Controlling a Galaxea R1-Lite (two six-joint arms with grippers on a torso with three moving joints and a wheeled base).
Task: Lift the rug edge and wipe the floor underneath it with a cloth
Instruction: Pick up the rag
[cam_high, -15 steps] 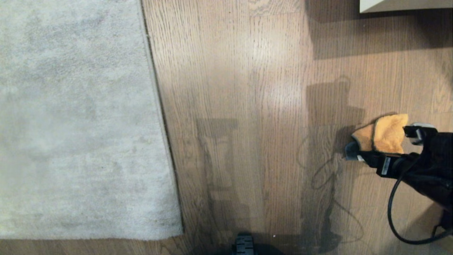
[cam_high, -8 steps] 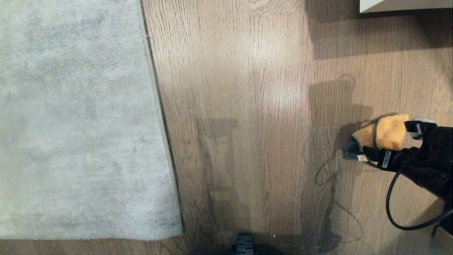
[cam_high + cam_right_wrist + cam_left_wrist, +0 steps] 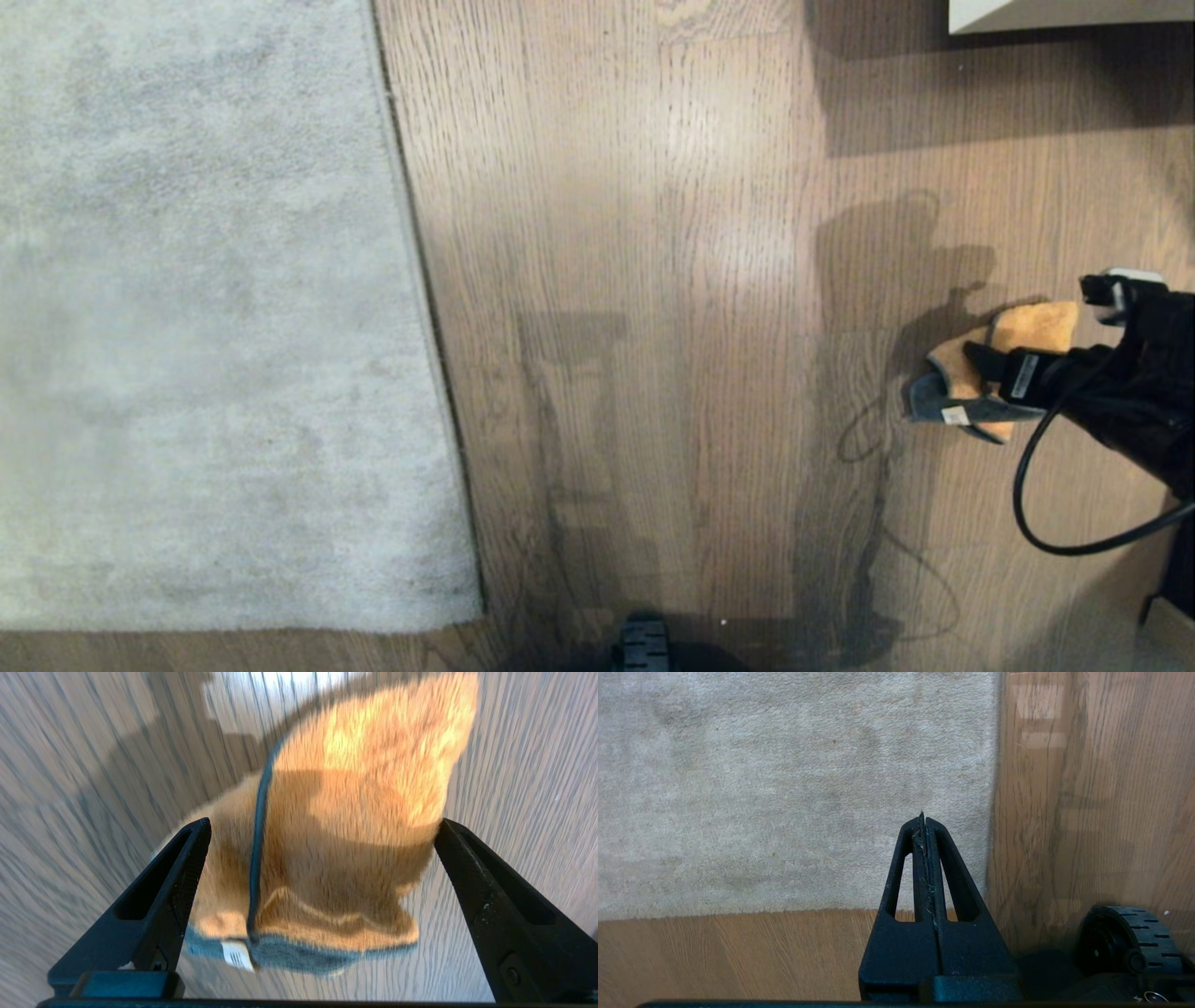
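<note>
Head view: the cloth (image 3: 1018,347) lies crumpled on the floor (image 3: 653,280), far over on the robot's right side and well apart from the rug edge (image 3: 425,308). Orange-tan pile up, a grey flap with a small white label showing at the end nearest the middle of the room.

Right gripper (image 3: 1036,331) reaches in from the right edge, straddling the cloth. A black cable (image 3: 1027,504) loops from the arm down over the floor. Arm and cable throw a dark shadow on the planks beside the cloth.

Right wrist view: the two black fingers (image 3: 154,905) are spread wide, one on each side of the cloth (image 3: 345,849), nothing clamped. Whether either tip touches the fabric, cannot tell. A grey stitched seam runs across the orange pile; grey hem and label at the near end.

Rug (image 3: 205,327) lies flat, pale grey, its long border running away from the robot and its near corner down on the planks. No part raised.

Left wrist view: left gripper (image 3: 924,826) hangs over the rug's near corner, fingers (image 3: 945,868) pressed together, holding nothing. Bits of lint cling along the seam between them. A black wheel (image 3: 1129,942) of the base sits on the floor nearby.

Pale furniture corner (image 3: 1064,14) at the far right of the head view.
</note>
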